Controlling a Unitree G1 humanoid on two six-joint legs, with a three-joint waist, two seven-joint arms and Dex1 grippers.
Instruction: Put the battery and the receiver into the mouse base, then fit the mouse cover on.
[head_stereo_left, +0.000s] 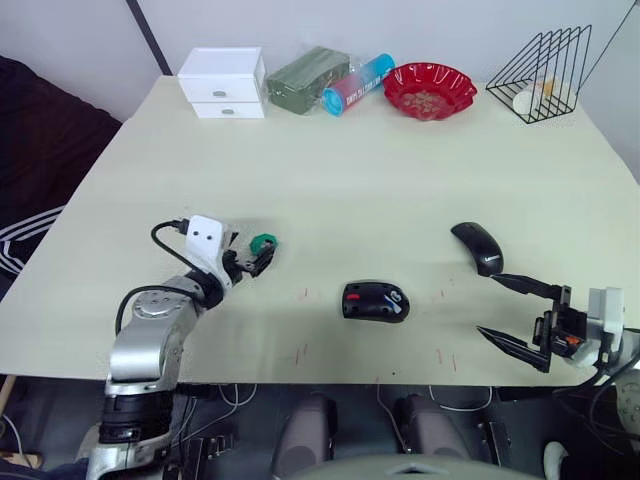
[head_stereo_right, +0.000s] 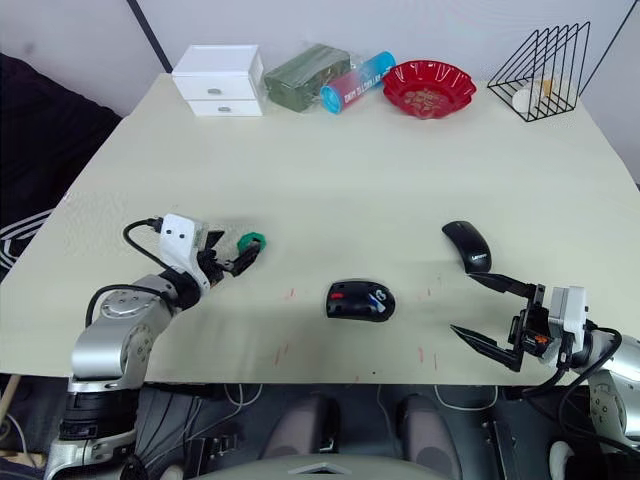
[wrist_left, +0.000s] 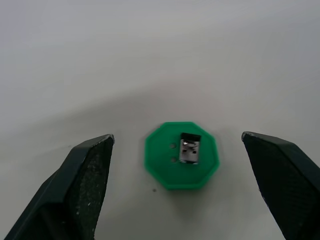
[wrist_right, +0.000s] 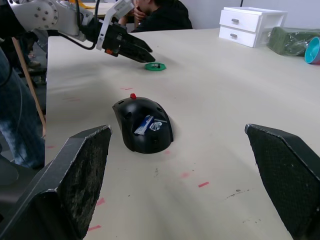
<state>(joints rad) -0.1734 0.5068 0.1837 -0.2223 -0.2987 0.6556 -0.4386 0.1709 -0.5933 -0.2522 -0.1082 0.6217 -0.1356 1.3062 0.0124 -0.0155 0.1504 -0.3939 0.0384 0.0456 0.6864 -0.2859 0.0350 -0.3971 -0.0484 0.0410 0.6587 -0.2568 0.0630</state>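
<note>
We found the left tool (wrist_left: 175, 190) spread wide, with the receiver (wrist_left: 189, 151) in its green octagonal holder (wrist_left: 182, 154) lying straight ahead between its fingertips on the tabletop (head_stereo_left: 380, 170). The right tool (head_stereo_left: 512, 312) was likewise released and empty, the mouse base (head_stereo_left: 375, 300) off to its inner side and the mouse cover (head_stereo_left: 477, 246) just beyond its tips.

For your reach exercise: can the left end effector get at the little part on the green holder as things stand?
Probably yes. The left end effector is open, the green holder lies between its fingers, and the small metal part on it is uncovered.
</note>
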